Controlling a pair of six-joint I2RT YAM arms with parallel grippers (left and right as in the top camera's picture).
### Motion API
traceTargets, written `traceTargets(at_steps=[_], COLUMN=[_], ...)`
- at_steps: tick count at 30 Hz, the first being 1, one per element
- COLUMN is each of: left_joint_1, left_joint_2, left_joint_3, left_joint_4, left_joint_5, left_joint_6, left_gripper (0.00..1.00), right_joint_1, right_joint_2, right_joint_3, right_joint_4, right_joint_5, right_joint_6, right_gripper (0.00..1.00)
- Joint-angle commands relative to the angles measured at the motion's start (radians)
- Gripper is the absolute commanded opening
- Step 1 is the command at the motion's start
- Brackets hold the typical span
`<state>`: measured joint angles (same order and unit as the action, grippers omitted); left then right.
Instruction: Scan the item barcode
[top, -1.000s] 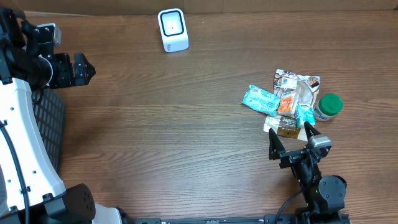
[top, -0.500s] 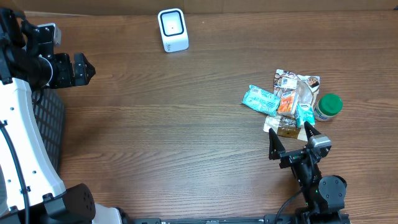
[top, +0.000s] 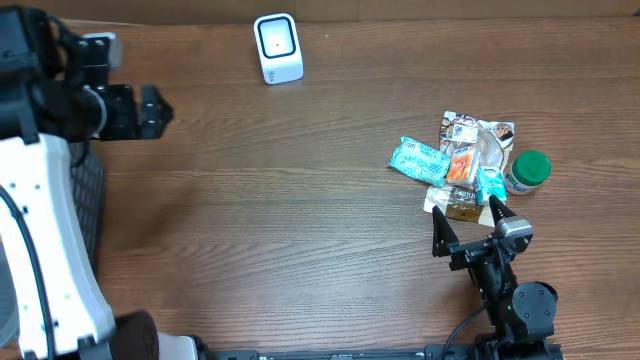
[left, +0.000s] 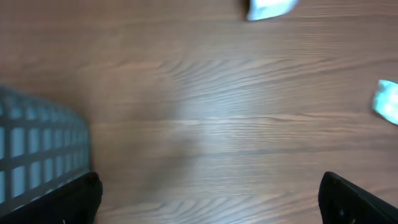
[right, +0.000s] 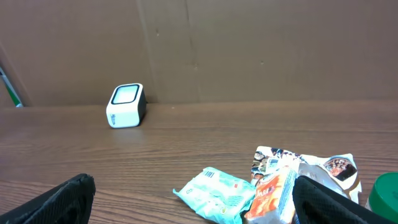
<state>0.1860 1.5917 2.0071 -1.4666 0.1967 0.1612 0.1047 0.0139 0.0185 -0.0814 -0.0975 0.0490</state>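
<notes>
At nine o'clock the left claw (top: 160, 110) hangs wide and empty. The white scanner (top: 278, 48) sits at twelve, awaiting a barcode. The snack packets (top: 460, 165) lie heaped at three o'clock, with the right claw (top: 465, 215) spread empty just short of them, likely poised to pick.

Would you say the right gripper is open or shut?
Open: the right gripper has its fingers wide apart, holding nothing.

Left arm (top: 40, 230): white curved shell, black joints, a thin black cable along it. Right arm (top: 515, 300): all black, with pointed black jaws and a small grey block.
</notes>
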Motion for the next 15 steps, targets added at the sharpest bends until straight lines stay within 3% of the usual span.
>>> traceTargets(at_steps=[1, 5, 9, 12, 15], left_joint_1=[-0.092, -0.183, -0.190, -0.190, -0.190], left_joint_2=[-0.109, -0.189, -0.290, -0.413, -0.562], left_joint_3=[0.008, -0.008, -0.088, -0.263, -0.509], left_joint_4=[0.001, -0.009, 0.055, 0.226, 0.495], left_joint_5=[0.003, 0.002, 0.014, 0.013, 0.014], left_joint_6=[0.018, 0.018, 0.017, 0.018, 0.018], left_gripper=[1.00, 1.00, 1.00, 0.99, 1.00], right_joint_1=[-0.004, -0.004, -0.004, -0.004, -0.004], right_joint_2=[-0.011, -0.011, -0.011, -0.011, -0.011], right_joint_3=[-0.011, -0.011, -0.011, -0.011, -0.011], right_joint_4=[0.005, 0.005, 0.005, 0.005, 0.005], right_joint_5=[-0.001, -0.001, -0.001, -0.001, -0.001], right_joint_6=[0.002, 0.002, 0.002, 0.002, 0.002], right_gripper=[1.00, 1.00, 1.00, 1.00, 1.00])
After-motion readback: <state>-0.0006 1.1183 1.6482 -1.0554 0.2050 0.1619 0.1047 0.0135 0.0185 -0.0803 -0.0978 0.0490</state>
